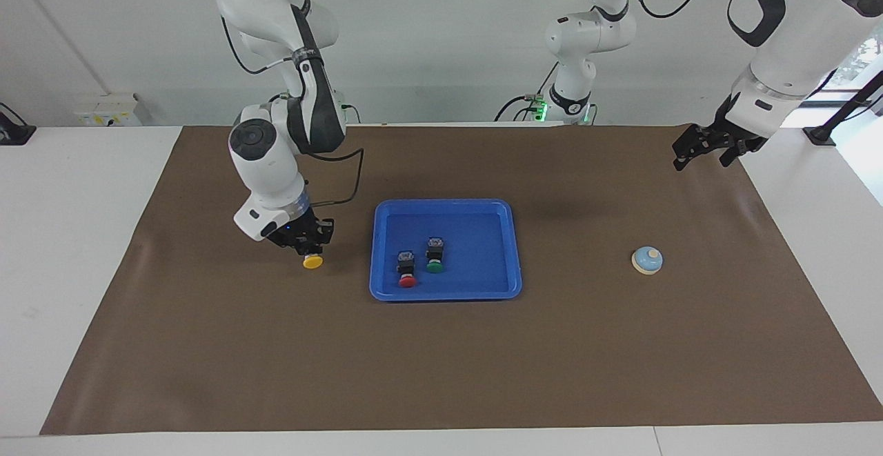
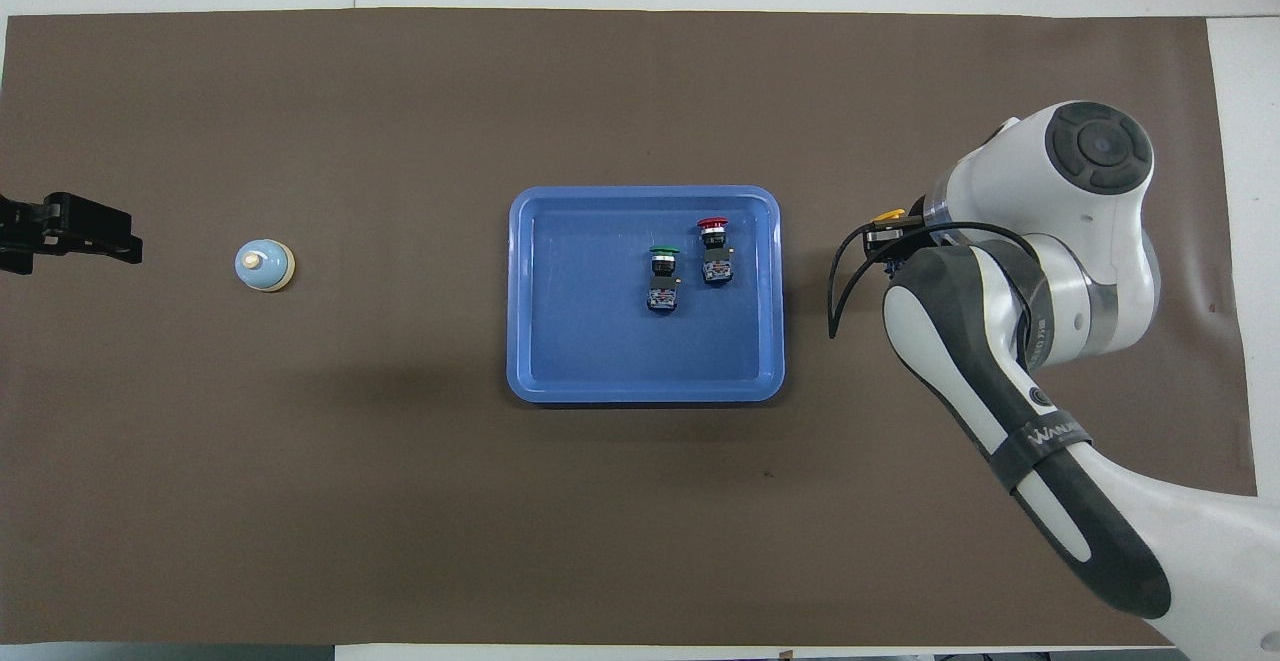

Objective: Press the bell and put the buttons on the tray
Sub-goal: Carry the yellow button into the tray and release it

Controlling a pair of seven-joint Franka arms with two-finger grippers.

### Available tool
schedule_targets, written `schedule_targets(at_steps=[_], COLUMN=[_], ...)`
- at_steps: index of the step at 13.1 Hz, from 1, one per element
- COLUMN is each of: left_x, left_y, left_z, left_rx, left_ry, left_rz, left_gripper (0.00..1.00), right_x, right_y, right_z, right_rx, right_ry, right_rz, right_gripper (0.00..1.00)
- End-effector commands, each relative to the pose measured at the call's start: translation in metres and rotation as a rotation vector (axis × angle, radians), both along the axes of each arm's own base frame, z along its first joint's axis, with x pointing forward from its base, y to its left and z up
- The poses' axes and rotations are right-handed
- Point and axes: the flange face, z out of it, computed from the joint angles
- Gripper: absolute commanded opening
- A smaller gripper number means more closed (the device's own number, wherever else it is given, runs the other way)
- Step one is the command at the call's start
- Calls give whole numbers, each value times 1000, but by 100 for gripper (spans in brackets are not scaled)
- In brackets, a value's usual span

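The blue tray (image 1: 507, 249) (image 2: 540, 291) lies in the middle of the brown mat. A red button (image 1: 407, 270) (image 2: 714, 246) and a green button (image 1: 434, 256) (image 2: 662, 279) lie on their sides in it. My right gripper (image 1: 310, 249) (image 2: 890, 236) is low over the mat beside the tray, toward the right arm's end, shut on the yellow button (image 1: 312, 261) (image 2: 888, 213); only its yellow cap shows. The light blue bell (image 1: 647, 260) (image 2: 264, 266) stands on the mat toward the left arm's end. My left gripper (image 1: 710, 147) (image 2: 70, 231) waits raised over the mat's edge past the bell.
The brown mat (image 1: 441, 366) covers most of the white table. A black cable (image 1: 348, 180) loops from the right arm's wrist beside the tray.
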Motion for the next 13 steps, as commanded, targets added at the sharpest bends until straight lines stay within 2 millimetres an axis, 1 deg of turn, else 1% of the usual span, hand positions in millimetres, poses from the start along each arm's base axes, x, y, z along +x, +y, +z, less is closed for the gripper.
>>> schedule_targets(at_steps=[1, 2, 3, 4, 5, 6, 7, 8, 9, 10, 11, 12, 13], left_x=[-1, -1, -1, -1, -1, -1, -1, -1, -1, -1, -1, -1, -1], left_y=[1, 1, 1, 1, 1, 1, 1, 1, 1, 1, 1, 1, 1], left_z=[5, 5, 5, 5, 5, 5, 5, 5, 5, 5, 5, 5, 5], left_rx=[-11, -11, -11, -11, -11, -11, -11, -11, -11, -11, -11, -11, -11], left_ry=[5, 5, 5, 5, 5, 5, 5, 5, 5, 5, 5, 5, 5], left_rz=[-1, -1, -1, -1, -1, -1, -1, -1, -1, -1, -1, -1, -1], left_gripper=[100, 100, 100, 100, 100, 100, 100, 100, 100, 100, 100, 100, 100], right_x=[7, 9, 17, 26, 36, 39, 29, 23, 18, 11, 12, 9, 5], right_y=[91, 122, 153, 184, 209, 239, 273, 287, 296, 309, 311, 318, 327], right_z=[23, 24, 27, 22, 14, 6, -6, -16, -21, -29, -33, -47, -57], right_rx=[16, 19, 24, 15, 9, 9, 5, 2, 0, 0, 7, 1, 5], right_ry=[-16, -15, -18, -6, 2, -2, -5, -4, -4, -4, -10, -2, -8], right_rz=[-54, -87, -123, -158, -184, -196, -197, -219, -218, -203, -213, -217, -228], right_gripper=[0, 0, 0, 0, 0, 0, 0, 0, 0, 0, 0, 0, 0])
